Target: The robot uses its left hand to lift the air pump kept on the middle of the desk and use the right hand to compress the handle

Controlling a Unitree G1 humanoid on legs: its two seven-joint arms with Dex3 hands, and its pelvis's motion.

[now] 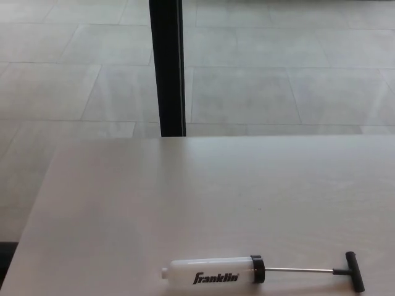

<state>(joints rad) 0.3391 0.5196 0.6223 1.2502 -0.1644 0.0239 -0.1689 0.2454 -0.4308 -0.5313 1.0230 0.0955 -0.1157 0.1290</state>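
Head view only: no hand is seen, left or right, so whether either is open or closed cannot be told, nor can it be judged which is nearer the pump [213, 272]; the pump lies flat on the desk [123, 203], close to the near edge and a little right of the picture's middle (not quite the middle of the desk that the task speaks of). Its long axis runs almost straight across the picture, left to right, with a slight drop toward the right. The white barrel [210, 272], marked Franklin, takes the robot's left end, its small nozzle pointing left; a black collar [258, 269] closes the barrel; from it a thin rod [299, 270] is drawn out rightward to the black T-handle [353, 271], which stands well apart from the collar. The barrel thus lies on the left hand's side and the handle on the right hand's, which suits the task as worded; the lift is judged not yet begun. Beyond the desk a dark post [166, 68] rises from the tiled floor [278, 61].
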